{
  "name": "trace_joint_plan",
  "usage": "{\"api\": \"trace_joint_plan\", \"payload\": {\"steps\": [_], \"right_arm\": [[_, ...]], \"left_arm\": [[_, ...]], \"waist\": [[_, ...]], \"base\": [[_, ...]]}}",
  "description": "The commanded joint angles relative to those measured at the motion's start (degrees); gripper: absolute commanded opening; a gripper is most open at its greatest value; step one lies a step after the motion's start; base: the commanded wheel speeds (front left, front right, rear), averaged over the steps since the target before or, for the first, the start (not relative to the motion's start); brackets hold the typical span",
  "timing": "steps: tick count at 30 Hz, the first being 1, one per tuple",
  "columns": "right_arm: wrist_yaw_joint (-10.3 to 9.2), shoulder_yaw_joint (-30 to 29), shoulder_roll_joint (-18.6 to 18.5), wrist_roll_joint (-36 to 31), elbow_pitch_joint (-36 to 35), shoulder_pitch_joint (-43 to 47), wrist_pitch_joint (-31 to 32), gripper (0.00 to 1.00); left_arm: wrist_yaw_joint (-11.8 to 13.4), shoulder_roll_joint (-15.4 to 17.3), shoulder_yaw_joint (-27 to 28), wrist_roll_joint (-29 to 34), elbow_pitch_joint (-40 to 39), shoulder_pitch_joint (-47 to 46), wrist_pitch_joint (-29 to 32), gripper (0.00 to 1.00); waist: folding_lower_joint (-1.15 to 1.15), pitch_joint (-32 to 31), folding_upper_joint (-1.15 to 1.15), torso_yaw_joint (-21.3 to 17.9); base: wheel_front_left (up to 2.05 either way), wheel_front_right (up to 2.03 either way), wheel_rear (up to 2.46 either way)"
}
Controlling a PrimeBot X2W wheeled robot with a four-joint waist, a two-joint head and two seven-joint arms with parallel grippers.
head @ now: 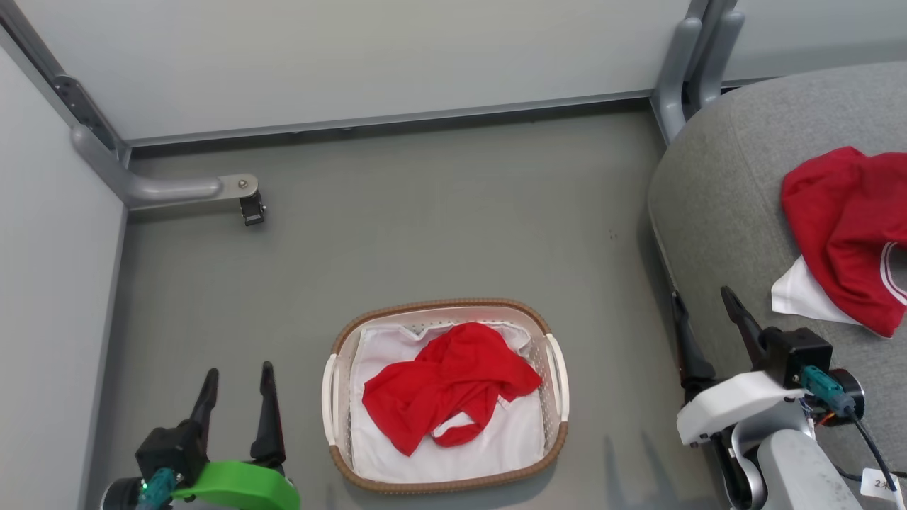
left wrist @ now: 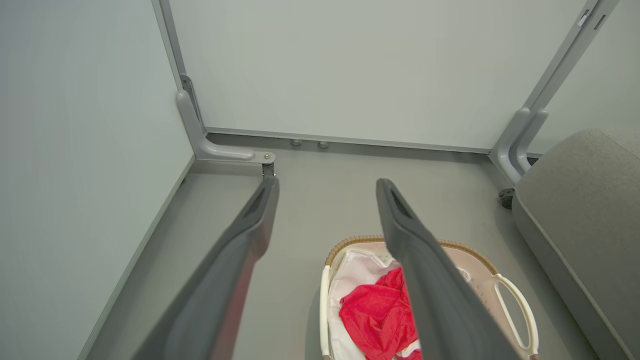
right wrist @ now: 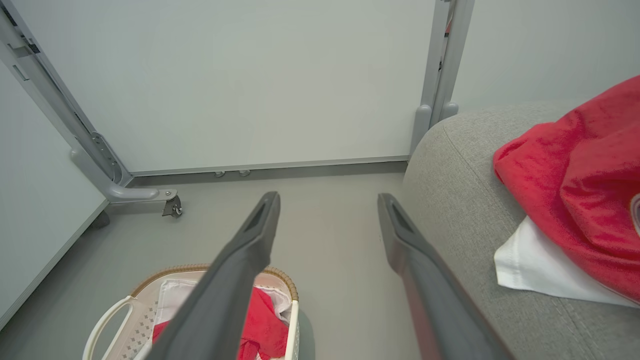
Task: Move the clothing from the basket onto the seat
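Note:
A crumpled red garment point(head: 443, 386) lies in the white basket point(head: 556, 368) on its white liner, low in the middle of the head view. The same garment point(left wrist: 380, 315) and basket point(left wrist: 510, 300) sit low in the left wrist view. A second red garment point(head: 847, 227) with a white part rests on the grey seat point(head: 716, 191) at the right; the right wrist view has it point(right wrist: 575, 180) on the seat point(right wrist: 460, 185). My left gripper point(head: 237, 375) stands open and empty left of the basket. My right gripper point(head: 705, 304) is open and empty by the seat's front edge.
Pale partition walls close off the back and left. A grey wall foot with a caster point(head: 244, 198) juts onto the floor at the upper left. Another grey post point(head: 680, 64) stands by the seat's far corner. Grey floor point(head: 453, 212) stretches beyond the basket.

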Motion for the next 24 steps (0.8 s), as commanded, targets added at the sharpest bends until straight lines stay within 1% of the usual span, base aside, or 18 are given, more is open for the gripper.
{"api": "trace_joint_plan", "payload": {"steps": [1,4,8,18,24], "right_arm": [[-0.08,0.2,-0.2,0.0,-0.3,-1.1,-0.1,1.0],[-0.08,0.6,-0.2,0.0,-1.2,-2.8,-0.1,1.0],[-0.08,1.0,-0.2,0.0,-3.0,-5.7,-0.1,1.0],[-0.08,1.6,0.0,1.1,-9.1,-14.9,-0.1,1.0],[-0.08,2.8,0.0,2.9,-13.1,-19.8,-0.1,1.0]], "left_arm": [[-0.5,0.2,-1.0,-0.4,0.6,-1.2,0.1,1.0],[-0.8,0.2,-3.0,-1.0,2.3,-2.9,0.1,1.0],[-1.1,0.2,-6.1,-1.6,5.3,-6.2,0.1,1.0],[-1.4,0.2,-13.0,-2.8,15.2,-19.1,0.1,1.0],[-1.5,0.3,-17.4,-1.4,24.5,-28.0,0.1,1.0]], "waist": [[0.0,1.4,0.0,-0.3],[0.0,3.9,0.0,-0.9],[0.0,8.6,0.0,-2.1],[0.0,23.1,0.0,-5.0],[0.0,31.4,0.0,-7.0]], "base": [[0.0,0.0,0.0],[0.0,0.0,0.0],[0.0,0.0,0.0],[0.0,0.0,0.0],[0.0,0.0,0.0]]}}
